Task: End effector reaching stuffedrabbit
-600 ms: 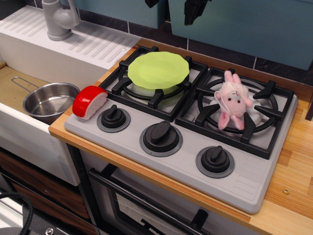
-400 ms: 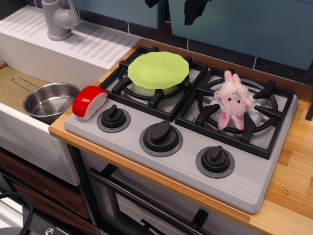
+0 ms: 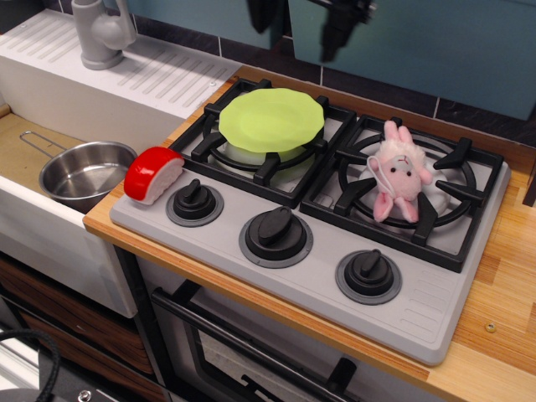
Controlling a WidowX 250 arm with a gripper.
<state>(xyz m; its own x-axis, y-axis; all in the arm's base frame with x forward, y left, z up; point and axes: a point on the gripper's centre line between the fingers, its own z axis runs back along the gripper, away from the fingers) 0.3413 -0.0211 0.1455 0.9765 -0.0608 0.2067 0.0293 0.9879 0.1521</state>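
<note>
The stuffed rabbit (image 3: 397, 172), pink with a white fluffy body and two ears pointing to the front, sits on the right burner grate (image 3: 456, 209) of the toy stove. My gripper (image 3: 300, 25) hangs at the top edge of the view, above and behind the left burner. Its two dark fingers (image 3: 337, 32) are blurred and spread wide apart with nothing between them. It is well up and to the left of the rabbit, not touching it. Most of the arm is out of view.
A lime green plate (image 3: 270, 120) lies on the left burner. A red-and-white sushi toy (image 3: 152, 174) sits at the stove's front left corner. Three black knobs (image 3: 275, 231) line the front. A steel pot (image 3: 84, 173) sits in the sink, a grey faucet (image 3: 102, 33) behind.
The gripper's fingers have come lower into the view and show motion blur. The rabbit, plate and sushi toy have not moved.
</note>
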